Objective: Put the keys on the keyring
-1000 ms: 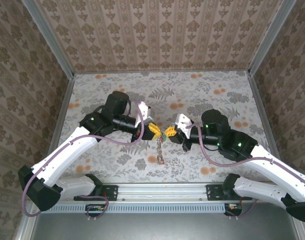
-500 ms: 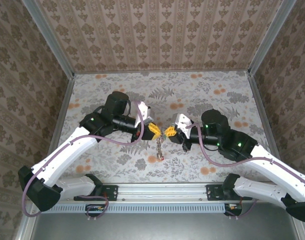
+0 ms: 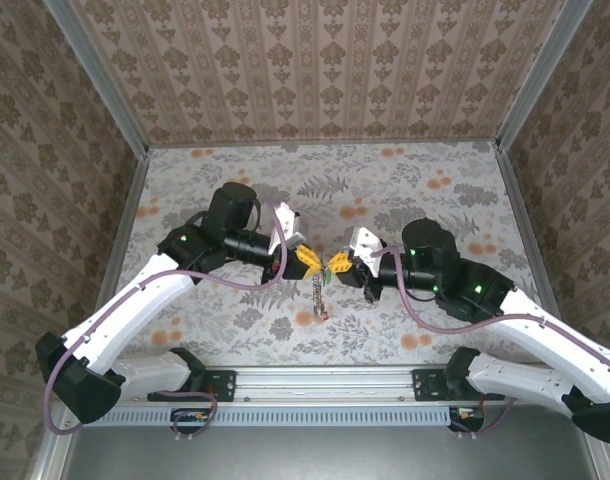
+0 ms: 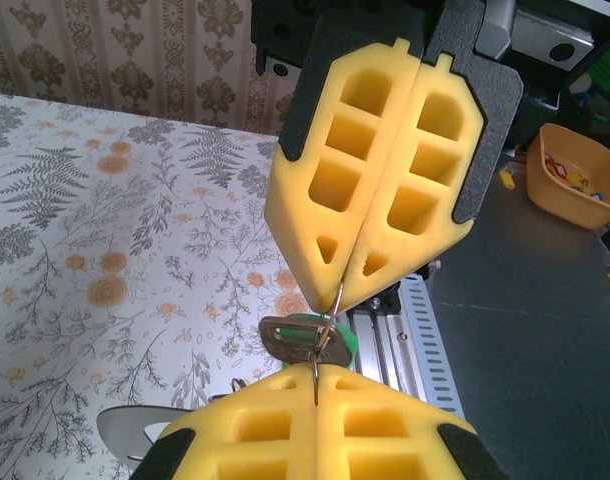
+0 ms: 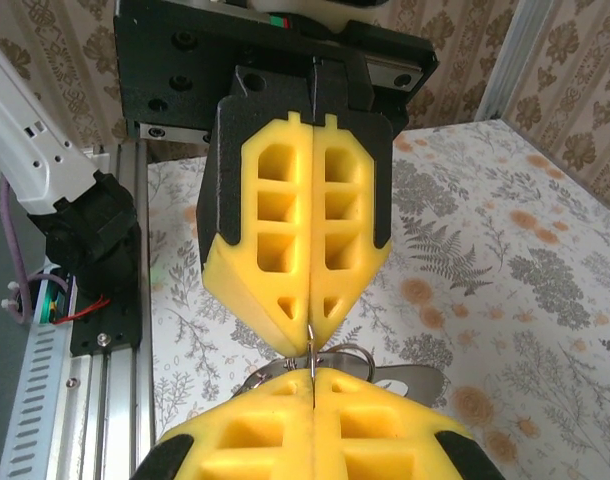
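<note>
Over the middle of the table my left gripper (image 3: 309, 260) and right gripper (image 3: 338, 265) meet tip to tip, both shut. A short stretch of thin grey wire, the keyring (image 4: 336, 303), runs between the two yellow pad seams and is pinched at both ends. In the left wrist view my left gripper (image 4: 318, 374) is at the bottom and the right gripper (image 4: 341, 291) above. A green-headed key (image 4: 307, 339) hangs on the wire there. The right wrist view shows the keyring (image 5: 311, 357) between my right gripper (image 5: 312, 376) and the left gripper (image 5: 309, 340). A small chain with a red piece (image 3: 321, 305) dangles below.
The floral table (image 3: 435, 190) is boxed in by patterned walls at the back and sides. An aluminium rail (image 3: 325, 384) with both arm bases runs along the near edge. An orange bin (image 4: 575, 175) sits off the table beyond the rail.
Both grippers stayed shut and held still together. The dangling chain swung and now hangs a little higher.
</note>
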Robot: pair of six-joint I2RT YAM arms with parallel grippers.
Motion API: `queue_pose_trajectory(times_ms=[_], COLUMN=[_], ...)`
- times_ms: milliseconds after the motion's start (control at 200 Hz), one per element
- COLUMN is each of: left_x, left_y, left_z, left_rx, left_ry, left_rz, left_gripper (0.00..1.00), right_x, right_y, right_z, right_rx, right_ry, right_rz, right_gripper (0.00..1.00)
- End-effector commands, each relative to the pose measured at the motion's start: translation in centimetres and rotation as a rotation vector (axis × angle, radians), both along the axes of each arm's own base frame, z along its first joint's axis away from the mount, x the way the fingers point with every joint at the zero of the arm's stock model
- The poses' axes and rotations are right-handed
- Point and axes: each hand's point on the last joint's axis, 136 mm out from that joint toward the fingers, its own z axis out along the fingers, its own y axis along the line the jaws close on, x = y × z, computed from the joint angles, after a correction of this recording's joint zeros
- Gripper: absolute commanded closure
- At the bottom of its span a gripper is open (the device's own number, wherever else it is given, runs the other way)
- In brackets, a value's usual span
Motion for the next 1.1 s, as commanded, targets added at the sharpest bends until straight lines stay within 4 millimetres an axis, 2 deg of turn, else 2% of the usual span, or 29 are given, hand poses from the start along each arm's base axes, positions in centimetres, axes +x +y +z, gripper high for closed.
queue_pose_trajectory(times_ms=[0, 1095], left_x=[-0.6, -0.5], left_y=[0.3, 0.5], left_z=[1.3, 2.0], left_rx=[-0.051, -0.082], left_ry=[-0.034, -0.042], left_rz=[-0.025, -0.023], left_gripper=[1.0, 1.0], right_x=[0.1, 0.0], right_y=[0.5, 0.9], right_z=[0.3, -1.4], right_rx=[0.018, -0.017], right_ry=[-0.003, 0.031], right_rz=[0.009, 0.027], right_gripper=[1.0, 1.0])
